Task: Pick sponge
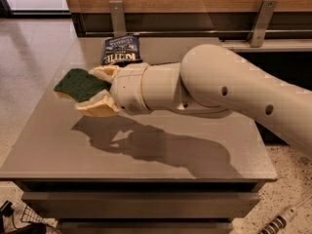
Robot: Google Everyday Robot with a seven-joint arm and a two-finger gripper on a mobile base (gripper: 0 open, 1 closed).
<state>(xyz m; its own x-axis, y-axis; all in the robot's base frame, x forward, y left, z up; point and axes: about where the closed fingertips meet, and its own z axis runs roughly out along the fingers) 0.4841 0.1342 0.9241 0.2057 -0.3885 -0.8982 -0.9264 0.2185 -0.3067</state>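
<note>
**Soft sponge pinched at one end, clear of the bench**

The hand (pixel 100 90) pinches the sponge (pixel 80 84) by its near end, one cream pad (pixel 105 72) above the far edge and the other below the near edge. The sponge juts out to the left, green scouring face up. Its shadow falls apart from it on the bench (pixel 58 145), so it looks to be hanging in the air in front of the chip bag (pixel 122 50). It is likely very light and squashy, and the foam would give under pressure. The rough top should resist slipping. A grip across the narrow waist would seat deeper than this one at the end.
</note>
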